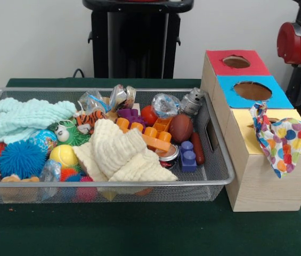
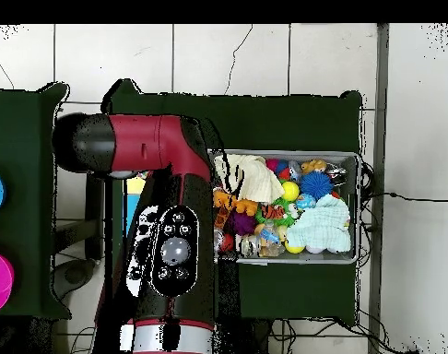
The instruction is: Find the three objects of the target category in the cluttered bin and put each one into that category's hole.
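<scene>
Though limp and light, the spotted cloth (image 1: pixel 281 140) draped over the yellow hole (image 1: pixel 262 124) should bunch easily; pinch its raised fold. Whether the gripper is open or closed cannot be told.

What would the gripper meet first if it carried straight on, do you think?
The gripper shows only at the right edge of the front view, so I cannot tell. The arm and gripper show, beside the yellow-faced box, where the spotted bundle hangs.
</scene>
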### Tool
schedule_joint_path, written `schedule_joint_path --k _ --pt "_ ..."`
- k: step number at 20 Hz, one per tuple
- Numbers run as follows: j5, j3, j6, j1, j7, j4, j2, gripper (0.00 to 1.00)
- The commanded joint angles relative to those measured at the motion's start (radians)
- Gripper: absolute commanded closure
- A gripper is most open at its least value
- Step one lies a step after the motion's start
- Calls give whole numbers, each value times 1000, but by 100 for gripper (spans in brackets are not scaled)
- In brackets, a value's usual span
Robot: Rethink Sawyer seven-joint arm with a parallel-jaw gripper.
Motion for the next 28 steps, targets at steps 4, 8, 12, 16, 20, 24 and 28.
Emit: schedule_joint_path --k 4,8,12,16,20,24,28 --pt "-47 45 -49 -31 89 52 14 100" --pt "-55 53 -118 -34 87 77 18 100" --pt "-59 54 -144 -37 83 83 23 100" --pt "-62 55 -169 -37 80 87 27 100" --pt "-71 52 -196 -41 70 96 28 100" --pt "-77 57 -223 -44 61 112 21 100" --pt "-92 65 -272 -51 55 133 17 100"
